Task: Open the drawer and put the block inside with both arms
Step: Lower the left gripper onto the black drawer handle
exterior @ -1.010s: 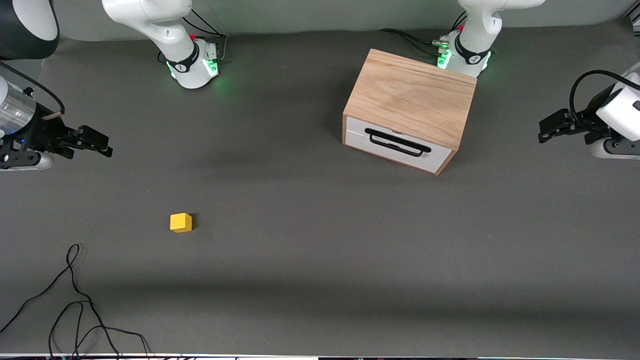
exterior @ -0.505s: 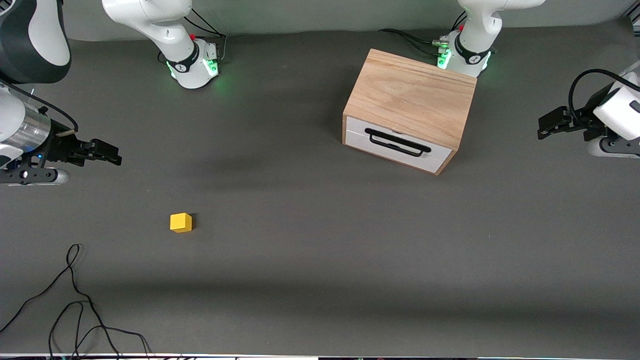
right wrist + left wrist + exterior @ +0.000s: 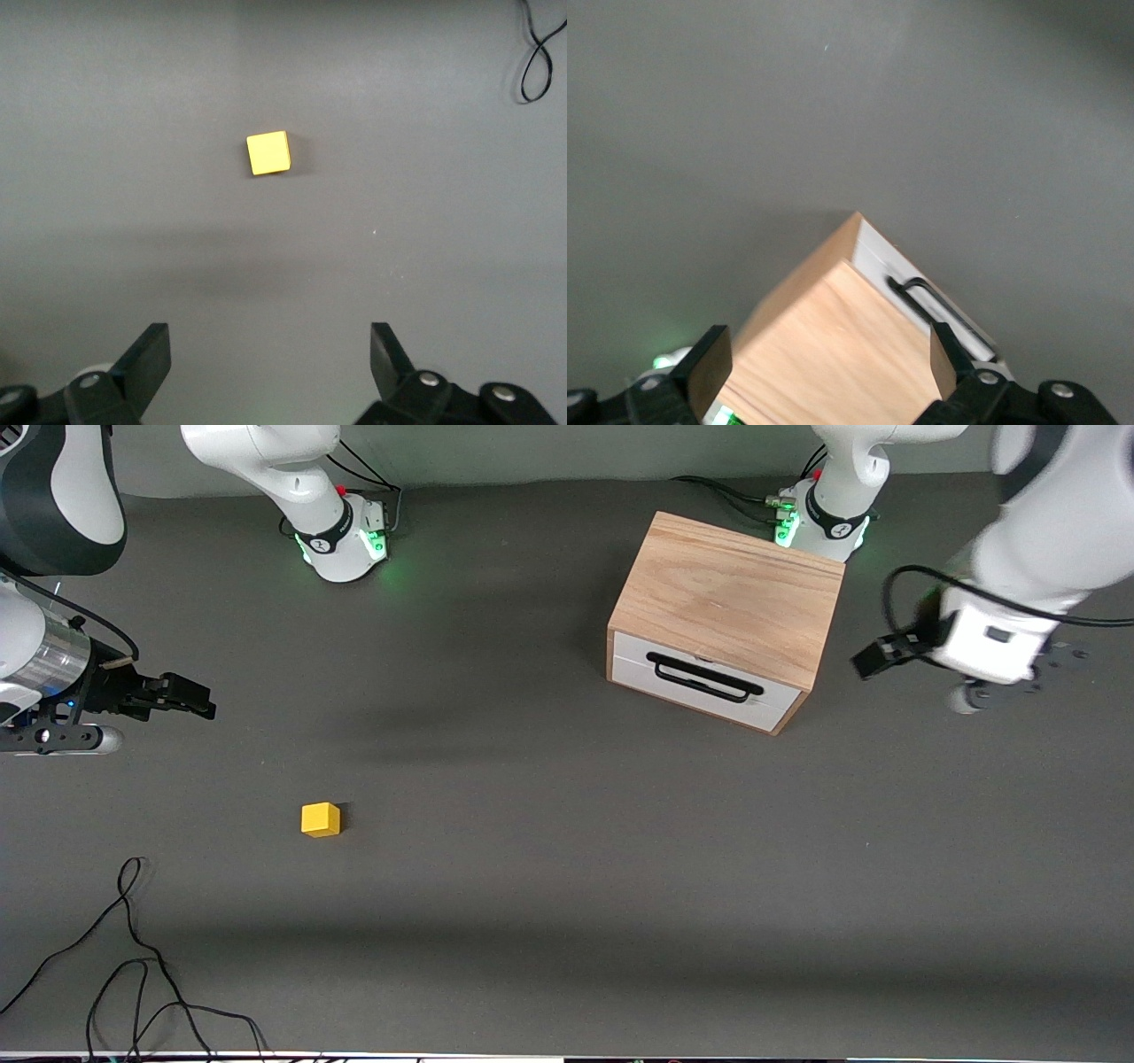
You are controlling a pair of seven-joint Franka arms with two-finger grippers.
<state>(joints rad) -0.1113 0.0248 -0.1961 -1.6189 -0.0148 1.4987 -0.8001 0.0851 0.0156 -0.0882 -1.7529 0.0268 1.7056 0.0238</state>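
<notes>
Here, mid-table:
Drawer [image 3: 707, 682]: shut in its cabinet [image 3: 731, 598], at the left arm's end.
Block [image 3: 320, 819]: on the table [image 3: 567, 850], at 8 o'clock from the cabinet.
Left gripper [image 3: 873, 660]: spread wide, empty, beside the cabinet.
Right gripper [image 3: 190, 698]: spread wide, empty, at 10 o'clock from the block.

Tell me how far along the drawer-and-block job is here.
Nothing is done yet: the drawer sits shut in its cabinet and the block lies on the table. In hand: the open left gripper is up beside the cabinet; the open right gripper hovers, empty. Opening, picking and placing remain.
</notes>
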